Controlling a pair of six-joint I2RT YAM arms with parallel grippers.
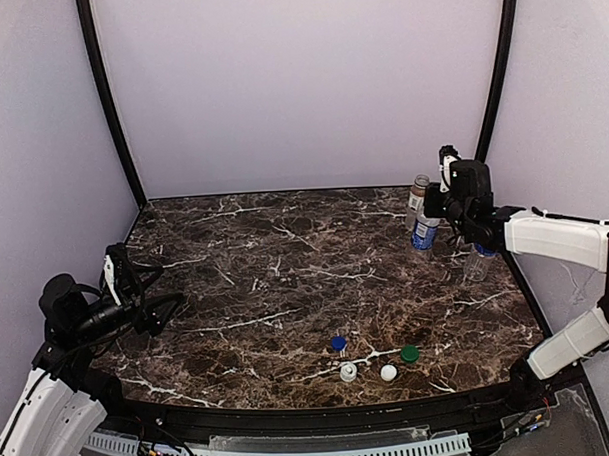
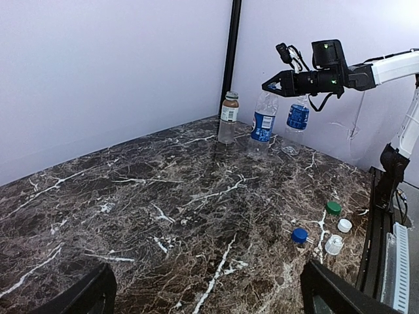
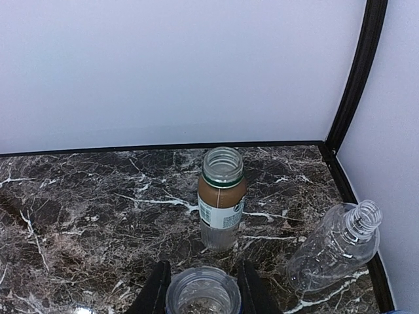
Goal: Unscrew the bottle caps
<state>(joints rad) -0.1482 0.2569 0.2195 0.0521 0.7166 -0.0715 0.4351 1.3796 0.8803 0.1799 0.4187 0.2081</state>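
- The right jaws pinch the open neck of a blue-label bottle (image 3: 203, 296), which stands upright on the tabletop (image 1: 266, 259).
- Just beyond those jaws stands the tan-label bottle (image 3: 221, 206), uncapped. A plain bottle (image 3: 337, 245) sits off to their right, also open.
- The left jaws are spread wide and hold nothing.
- The blue cap (image 1: 338, 342), green cap (image 1: 410, 353) and two white caps (image 1: 389, 372) lie loose together, well apart from both pairs of jaws.

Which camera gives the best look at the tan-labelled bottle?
The right wrist view: the tan-labelled bottle stands close and upright, its open mouth plainly capless. The left wrist and top views show it small and distant.
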